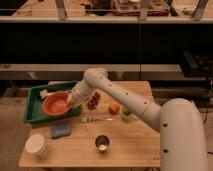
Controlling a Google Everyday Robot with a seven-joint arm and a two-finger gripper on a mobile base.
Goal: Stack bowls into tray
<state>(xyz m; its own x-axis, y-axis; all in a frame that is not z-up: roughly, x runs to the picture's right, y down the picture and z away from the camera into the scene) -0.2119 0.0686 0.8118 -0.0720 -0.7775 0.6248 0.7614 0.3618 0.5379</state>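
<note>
One bowl (55, 104) is above the tray (35, 102), gripper (71, 103) at its rim

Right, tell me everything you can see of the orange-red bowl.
The orange-red bowl is wide, shallow and round, plain, smooth, plastic-looking. It is upright, mouth up, above the dark green tray, toward the end nearer the arm. The gripper is at the bowl's rim on that side, reaching over the tray's edge; whether it touches the bowl cannot be told.
</note>
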